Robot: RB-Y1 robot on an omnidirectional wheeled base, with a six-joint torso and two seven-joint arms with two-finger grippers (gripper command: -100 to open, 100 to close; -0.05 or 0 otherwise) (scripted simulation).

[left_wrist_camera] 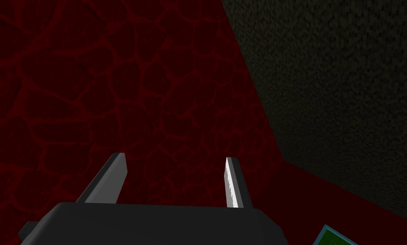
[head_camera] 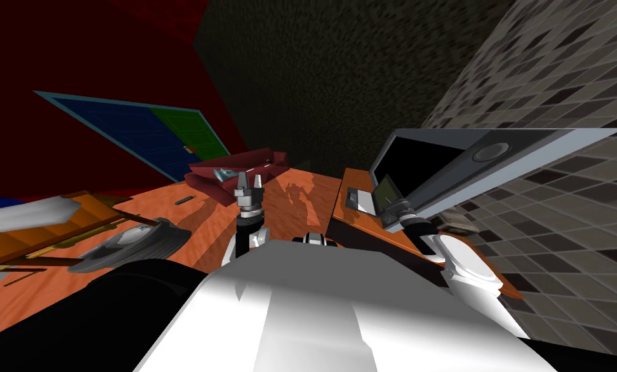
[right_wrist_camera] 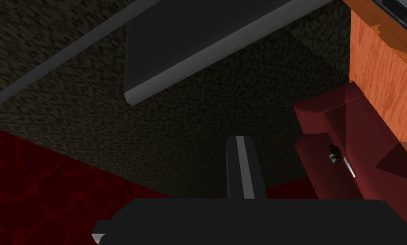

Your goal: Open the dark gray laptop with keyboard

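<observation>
At 1 o'clock your right tool [head_camera: 391, 201] is at the laptop [head_camera: 475, 165], but it is too small there for you to judge contact. Just past it, at 2 o'clock, the forearm [head_camera: 459, 261] half hides a brownish thing [head_camera: 457, 221]. At 10 o'clock the bench [head_camera: 210, 213] runs off the frame, and the grey lump [head_camera: 133, 240] on it can't be named. At 11 o'clock a pale speck [head_camera: 223, 173] at the red sofa [head_camera: 268, 161] is too small to read. The right wrist view cuts off a dark slab [right_wrist_camera: 190, 38]; the left wrist view clips a green corner [left_wrist_camera: 334, 240].
</observation>
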